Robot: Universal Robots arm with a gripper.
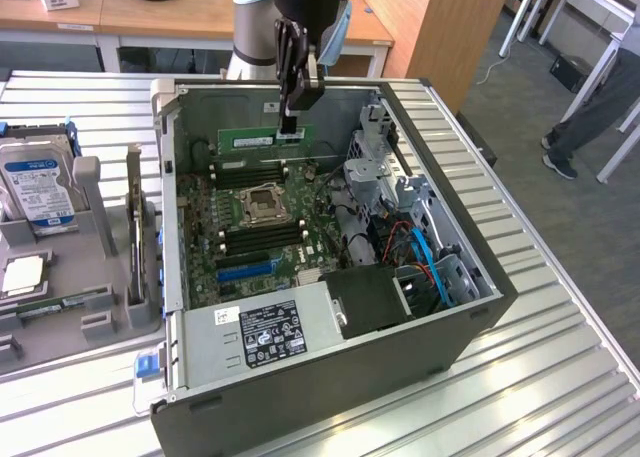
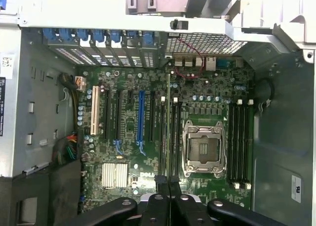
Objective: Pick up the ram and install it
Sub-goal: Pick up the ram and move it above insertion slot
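**slotwatcher:** One thing that needs clearing up: where is the ram (image 1: 250, 138) being kept, and is anything actually gripped?

**benchlurker:** It's gripped, yeah. The gripper (image 1: 290, 125) is clamped on the stick's upper edge, toward its end on the exterior view's right. That way the lower edge is left free and faces the motherboard (image 1: 200, 247). The stick is held inside the open computer case (image 1: 330, 377). It's over the bank of memory slots (image 1: 255, 169) on the near side of the CPU socket (image 1: 262, 203).

**slotwatcher:** Lined up, or just parked there?

**benchlurker:** Lined up, it'd be said. In the wrist view the ram (image 2: 169, 127) is seen edge-on, as a thin line running out from the pinched gripper (image 2: 168, 184), parallel with the slots beside the socket. It's probably held lengthwise like that so it can be pressed straight in. It looks raised above the board rather than seated, though contact with a slot can't be made out either way. The hard drive (image 1: 35, 182) is left in the grey tray (image 1: 100, 217) outside the case.
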